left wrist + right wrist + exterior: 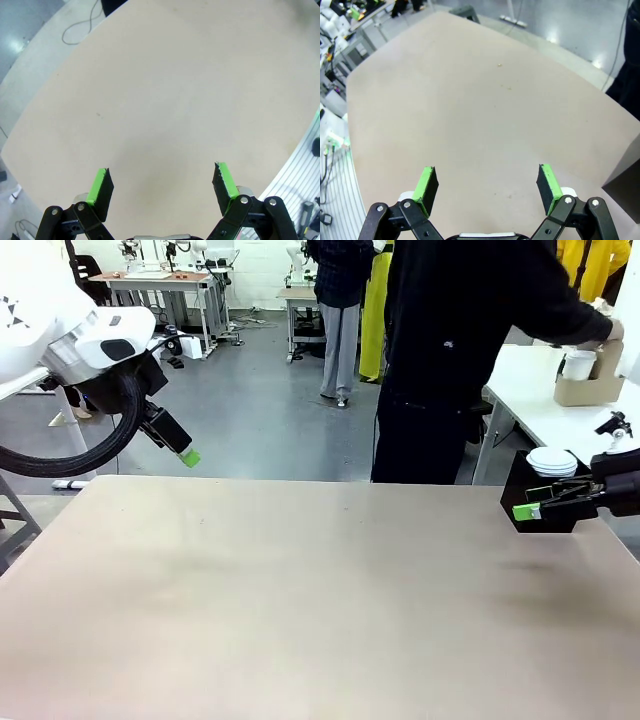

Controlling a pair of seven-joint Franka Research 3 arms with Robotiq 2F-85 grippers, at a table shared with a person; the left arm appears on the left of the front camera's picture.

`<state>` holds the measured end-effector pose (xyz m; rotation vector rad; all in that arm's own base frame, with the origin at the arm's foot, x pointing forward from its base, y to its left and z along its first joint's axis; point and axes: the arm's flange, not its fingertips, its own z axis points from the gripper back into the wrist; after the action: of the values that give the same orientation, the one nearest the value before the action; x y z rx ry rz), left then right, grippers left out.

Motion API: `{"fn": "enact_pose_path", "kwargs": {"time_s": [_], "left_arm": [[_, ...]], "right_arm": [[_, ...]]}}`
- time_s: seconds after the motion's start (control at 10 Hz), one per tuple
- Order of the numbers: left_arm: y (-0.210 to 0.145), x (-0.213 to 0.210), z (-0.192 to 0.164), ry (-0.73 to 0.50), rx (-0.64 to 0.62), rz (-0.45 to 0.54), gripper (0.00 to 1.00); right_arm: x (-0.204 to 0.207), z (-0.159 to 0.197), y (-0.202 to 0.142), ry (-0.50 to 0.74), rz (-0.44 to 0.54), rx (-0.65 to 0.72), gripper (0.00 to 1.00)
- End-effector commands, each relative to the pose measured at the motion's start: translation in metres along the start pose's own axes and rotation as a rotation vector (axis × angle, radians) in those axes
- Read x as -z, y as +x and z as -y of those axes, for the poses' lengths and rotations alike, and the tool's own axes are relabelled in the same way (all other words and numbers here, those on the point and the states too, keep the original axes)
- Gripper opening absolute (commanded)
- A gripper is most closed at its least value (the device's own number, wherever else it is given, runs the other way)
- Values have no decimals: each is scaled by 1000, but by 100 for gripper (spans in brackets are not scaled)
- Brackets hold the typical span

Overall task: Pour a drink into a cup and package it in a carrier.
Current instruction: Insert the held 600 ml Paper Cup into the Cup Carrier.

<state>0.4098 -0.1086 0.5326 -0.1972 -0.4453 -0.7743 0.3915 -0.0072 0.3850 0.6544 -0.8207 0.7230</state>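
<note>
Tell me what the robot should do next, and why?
Probably wait with both arms held back. The left pincer and right pincer are open and hold nothing, while the person's hand is at the carrier with the cup on the white side table.

Count: 1 tan table (300, 590); 2 grippers, left (162, 182) & right (487, 185); 1 black box (522, 502); 1 lid stack (551, 461); 1 carrier (588, 385) w/ 1 cup (578, 365); 1 person (470, 350) nearby.

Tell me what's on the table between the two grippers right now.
Nothing: in the front view, bare table stretches from the left gripper to the right gripper.
</note>
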Motion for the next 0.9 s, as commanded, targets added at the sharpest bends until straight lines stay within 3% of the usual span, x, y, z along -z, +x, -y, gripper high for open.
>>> {"fn": "enact_pose_path", "kwargs": {"time_s": [0.0,0.8], "left_arm": [[0,-2,-1,13,6,-10,100],[0,-2,-1,13,6,-10,100]], "right_arm": [[-2,0,1,9,9,-9,100],[-2,0,1,9,9,-9,100]]}}
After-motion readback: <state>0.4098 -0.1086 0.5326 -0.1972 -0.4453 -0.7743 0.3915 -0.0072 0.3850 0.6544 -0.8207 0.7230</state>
